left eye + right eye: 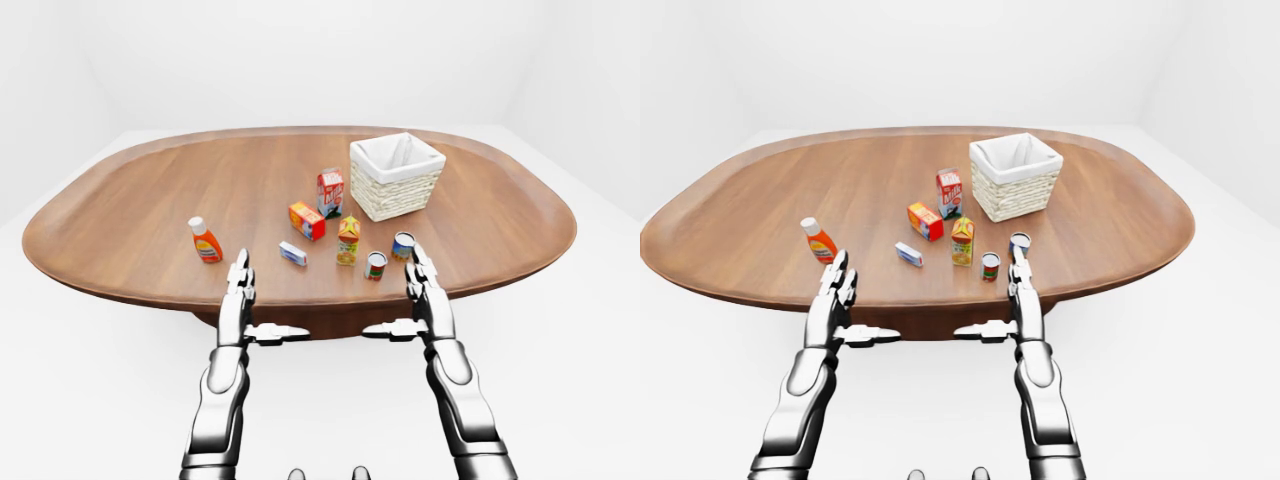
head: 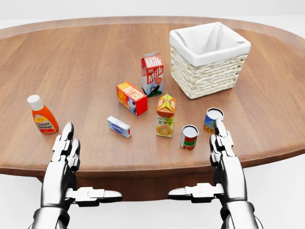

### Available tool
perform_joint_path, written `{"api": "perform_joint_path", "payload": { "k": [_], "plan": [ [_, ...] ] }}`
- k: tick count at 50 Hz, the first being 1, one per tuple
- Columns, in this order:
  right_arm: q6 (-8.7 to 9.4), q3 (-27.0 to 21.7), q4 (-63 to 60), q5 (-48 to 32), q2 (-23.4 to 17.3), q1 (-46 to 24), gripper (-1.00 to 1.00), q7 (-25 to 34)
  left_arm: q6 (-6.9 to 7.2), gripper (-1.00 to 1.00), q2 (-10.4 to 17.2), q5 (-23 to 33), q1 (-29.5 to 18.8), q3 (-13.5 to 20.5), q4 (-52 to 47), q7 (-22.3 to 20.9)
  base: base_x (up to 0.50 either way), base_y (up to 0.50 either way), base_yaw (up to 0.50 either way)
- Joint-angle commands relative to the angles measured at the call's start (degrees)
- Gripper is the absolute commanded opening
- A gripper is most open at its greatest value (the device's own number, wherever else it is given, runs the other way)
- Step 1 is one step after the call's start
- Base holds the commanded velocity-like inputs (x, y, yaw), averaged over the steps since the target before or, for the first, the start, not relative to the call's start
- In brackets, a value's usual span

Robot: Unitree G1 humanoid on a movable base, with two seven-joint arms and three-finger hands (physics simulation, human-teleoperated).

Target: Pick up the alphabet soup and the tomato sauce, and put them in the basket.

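Alphabet soup [image 2: 212,119] and tomato sauce [image 2: 189,137] both stand upright on the desk [image 2: 86,67], near its lower edge in the head view, below the wicker basket [image 2: 208,59]. Both hands are spread flat, thumbs pointing inward, holding nothing. The right hand [image 2: 223,157] reaches up just beside the alphabet soup; the left hand [image 2: 64,160] hovers near the orange bottle [image 2: 43,115].

The bench [image 2: 86,62] is brown wood with visible grain and a soft sheen. The basket [image 2: 208,71] is rough pale wicker lined with white cloth. Both hands, left [image 2: 64,157] and right [image 2: 224,152], are matte white plastic with black parts. The cans [image 2: 189,137] have printed paper-like labels and pale tops. The milk carton [image 2: 152,74] looks like smooth printed card; the bottle [image 2: 43,117], shiny orange plastic.
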Motion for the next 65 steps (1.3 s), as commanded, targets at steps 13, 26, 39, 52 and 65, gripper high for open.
{"api": "perform_joint_path", "payload": {
  "k": [13, 26, 39, 52, 65],
  "plan": [
    [-3.35, -0.68, -2.53, -1.48, -0.61, 1.19, 1.0, 0.67, -1.9, 1.0, 0.52, -0.83, 0.85, 1.43, -1.98, -1.29, 0.0, 0.0, 0.0],
    [-4.69, 1.06, -12.55, -5.36, -0.18, 5.52, 1.0, 0.93, -5.13, 1.0, -0.11, -2.5, 5.31, 1.28, -11.69, -2.18, 0.0, 0.0, 0.0],
    [-4.69, 1.04, -13.51, -6.52, -0.14, 5.56, 1.0, 0.92, -5.13, 1.0, -0.22, -2.82, 6.51, 1.08, -14.42, -2.94, 0.0, 0.0, 0.0],
    [-4.69, 0.94, -12.88, -6.59, -0.16, 5.48, 1.0, 1.04, -5.13, 1.0, -0.21, -4.09, 6.96, 0.9, -15.37, -3.8, 0.0, 0.0, 0.0],
    [-4.69, 0.96, -12.84, -6.45, -0.17, 5.68, 1.0, 1.29, -5.13, 1.0, -0.28, -4.14, 6.79, 0.95, -14.98, -3.84, 0.0, 0.0, 0.0]
  ]
}}
